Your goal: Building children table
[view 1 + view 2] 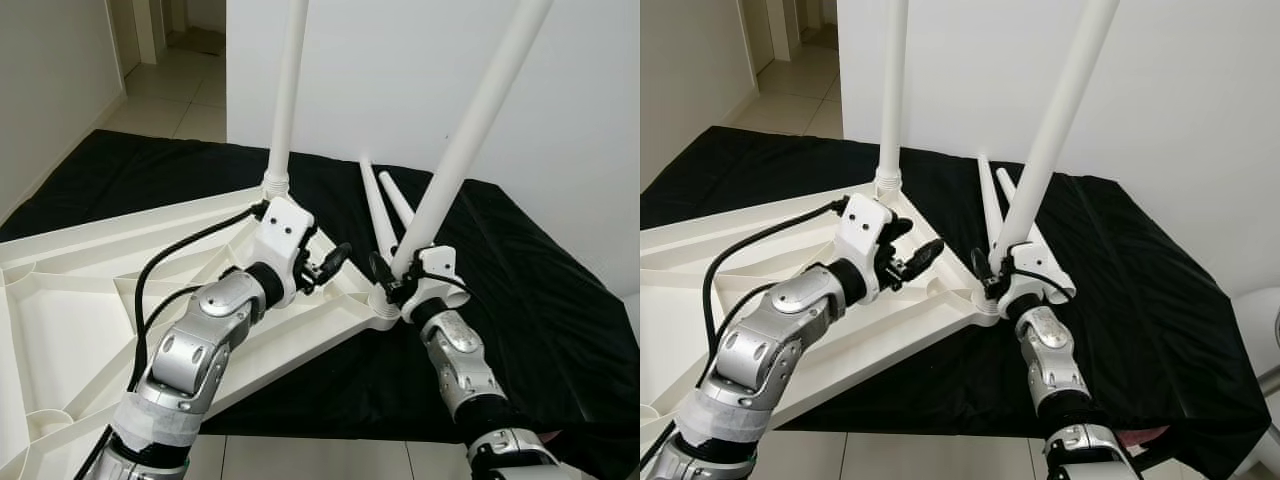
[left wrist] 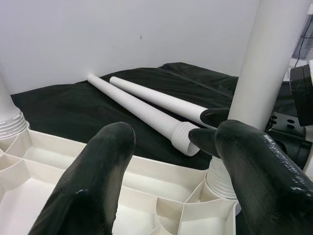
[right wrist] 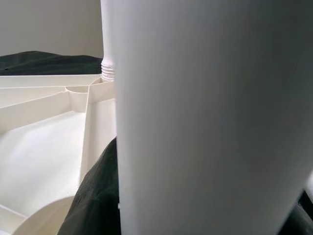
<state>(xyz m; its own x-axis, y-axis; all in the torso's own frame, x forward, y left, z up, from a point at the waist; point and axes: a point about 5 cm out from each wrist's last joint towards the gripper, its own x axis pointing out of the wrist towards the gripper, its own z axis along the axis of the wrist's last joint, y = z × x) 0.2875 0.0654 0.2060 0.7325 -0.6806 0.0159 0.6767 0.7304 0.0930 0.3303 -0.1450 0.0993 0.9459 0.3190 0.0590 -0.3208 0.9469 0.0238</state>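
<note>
From the head views we see our right hand [image 1: 388,276] closed around the base of a tilted white leg [image 1: 470,130] where it enters the corner socket of the upturned white tabletop [image 1: 90,300]. The tabletop lies on a black-draped worktop [image 1: 560,300]. Our right wrist view shows mostly that leg's surface close up. Our left hand [image 1: 335,262] hangs open and empty over the tabletop's ribbed compartments, just beside the right hand. Behind it a second leg [image 1: 285,100] stands upright in its socket. Our left wrist view shows two loose legs [image 2: 146,110] lying beyond the fingers [image 2: 98,181] on the cloth.
</note>
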